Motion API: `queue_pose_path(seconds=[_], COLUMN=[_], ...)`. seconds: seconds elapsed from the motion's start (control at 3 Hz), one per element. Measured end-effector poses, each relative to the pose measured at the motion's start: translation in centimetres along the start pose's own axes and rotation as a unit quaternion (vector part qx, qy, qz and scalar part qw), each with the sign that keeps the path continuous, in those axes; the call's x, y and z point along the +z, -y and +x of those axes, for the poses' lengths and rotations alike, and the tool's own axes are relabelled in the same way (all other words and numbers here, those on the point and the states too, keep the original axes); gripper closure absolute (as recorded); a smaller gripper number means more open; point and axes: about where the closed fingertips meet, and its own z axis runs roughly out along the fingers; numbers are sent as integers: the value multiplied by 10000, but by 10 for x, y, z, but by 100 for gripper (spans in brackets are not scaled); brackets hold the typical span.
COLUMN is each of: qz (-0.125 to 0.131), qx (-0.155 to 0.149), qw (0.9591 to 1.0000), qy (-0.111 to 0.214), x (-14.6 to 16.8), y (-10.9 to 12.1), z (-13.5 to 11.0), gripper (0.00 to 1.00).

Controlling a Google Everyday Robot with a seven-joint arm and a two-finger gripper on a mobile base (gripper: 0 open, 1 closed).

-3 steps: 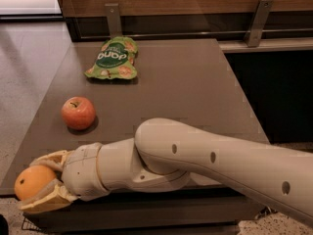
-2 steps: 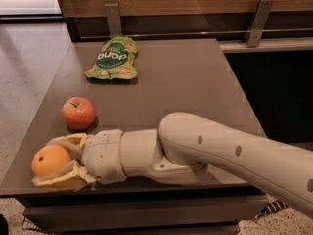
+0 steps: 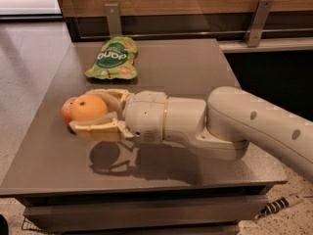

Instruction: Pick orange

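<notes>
The round, matte-skinned orange (image 3: 89,107) sat between the two cream-coloured fingers (image 3: 98,129) of the gripper (image 3: 82,109), one finger curving behind it and the other running in front of it. The fingers were closed onto the fruit from both sides and held it. The orange hung above the dark grey-brown bench (image 3: 195,67), and a round shadow (image 3: 104,154) lay on the surface below and slightly in front of it, apart from the fruit itself.

The white, rounded arm (image 3: 230,129) came in from the right edge of the view and stretched almost level across the front half of the bench, wrist pointing left, with the fingers side by side, one behind the other.

Just behind the orange a red-pink apple (image 3: 65,110) showed only as a sliver on the left side; whether the two touched could not be told. A green crinkled snack bag (image 3: 113,58) lay flat near the back of the bench, well apart from the fingers.

Compared with a moment before, the orange and fingers had moved away from the front-left corner of the bench — then low, close to the front edge — to a spot higher and farther in, where they now covered most of the apple, which had earlier stood fully in view. The bag had not shifted.
</notes>
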Motion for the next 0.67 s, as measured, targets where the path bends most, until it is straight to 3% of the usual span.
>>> queue_pose_path(seconds=[0.33,0.67], qz=[431,882], qx=[-155,-397], qw=[9989,9951], qy=[-34,-191], x=[-29,-58], y=[27,53], z=[-30,-63], gripper=[100,100])
